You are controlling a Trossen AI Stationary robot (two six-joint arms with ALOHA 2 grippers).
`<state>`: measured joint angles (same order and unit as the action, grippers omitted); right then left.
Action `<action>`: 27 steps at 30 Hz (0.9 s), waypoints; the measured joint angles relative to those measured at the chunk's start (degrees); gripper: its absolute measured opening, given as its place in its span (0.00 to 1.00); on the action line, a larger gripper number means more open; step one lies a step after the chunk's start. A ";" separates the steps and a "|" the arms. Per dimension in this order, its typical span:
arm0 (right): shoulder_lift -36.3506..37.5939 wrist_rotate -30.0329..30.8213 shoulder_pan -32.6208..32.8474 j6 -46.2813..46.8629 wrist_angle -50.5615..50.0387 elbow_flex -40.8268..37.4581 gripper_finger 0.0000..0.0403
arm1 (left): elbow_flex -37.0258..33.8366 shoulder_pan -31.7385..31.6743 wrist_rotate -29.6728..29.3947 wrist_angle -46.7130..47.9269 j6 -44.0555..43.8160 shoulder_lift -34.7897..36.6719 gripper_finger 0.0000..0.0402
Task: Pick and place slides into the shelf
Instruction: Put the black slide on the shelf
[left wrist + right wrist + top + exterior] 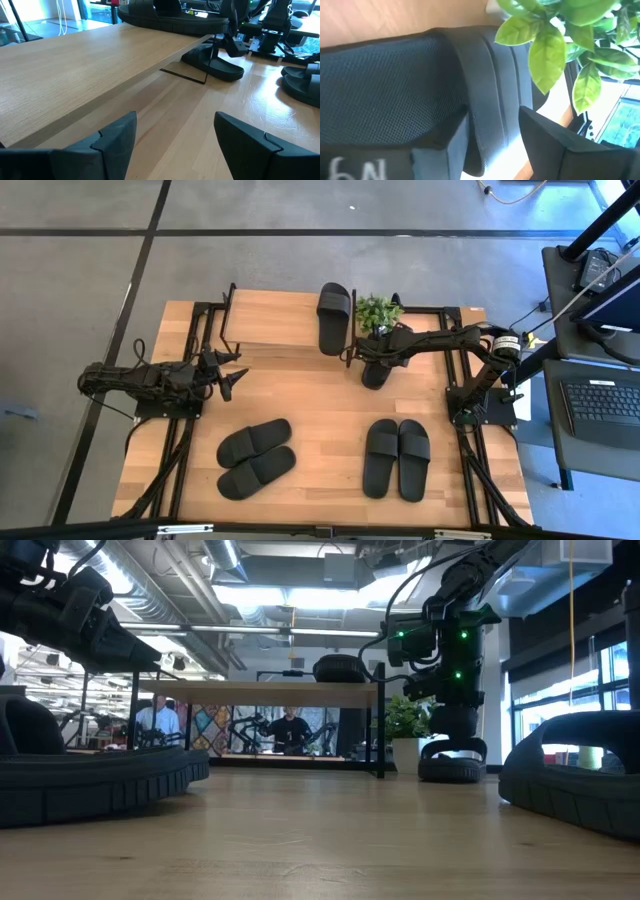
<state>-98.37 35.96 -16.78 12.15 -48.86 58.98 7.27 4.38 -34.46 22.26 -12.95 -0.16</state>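
The shelf stands at the table's far side, and one black slide lies sole down on its wood top. Just right of the shelf another slide sits sole down on the table. My right gripper slants down over this slide, open, with the edge of the slide's strap between its fingers. A bright gap shows beside one finger. My left gripper waits open at the table's left, pointing right, past the front edge of the shelf's top plank, with nothing between its fingers. My right gripper has one finger on the strap's mesh-lined inner side and the other finger outside the strap. I cannot tell whether either finger touches it. The fingers slant down from the table's right. The slide stays sole down on the table.
A small potted plant stands right behind the right gripper's slide. A pair of slides lies near the front left and another pair near the front right. People show beyond the shelf in the low view.
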 joint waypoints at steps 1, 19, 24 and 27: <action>0.00 0.00 0.00 -0.61 -0.02 0.00 0.40 | 0.00 0.00 -0.02 -0.02 0.00 0.02 0.64; 0.00 -1.87 1.65 -2.32 -2.20 0.33 0.03 | 0.00 0.01 0.00 -0.01 -0.09 0.02 0.64; 0.08 -3.61 3.19 0.01 -8.79 3.20 0.03 | 0.00 0.02 0.00 -0.01 -0.15 0.01 0.64; 1.35 -6.75 4.31 1.06 -11.21 5.51 0.03 | 0.00 0.00 0.00 -0.02 -0.32 0.00 0.64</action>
<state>-97.02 29.21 -12.47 13.21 -60.07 64.49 7.27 4.38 -34.46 22.24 -13.27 -0.16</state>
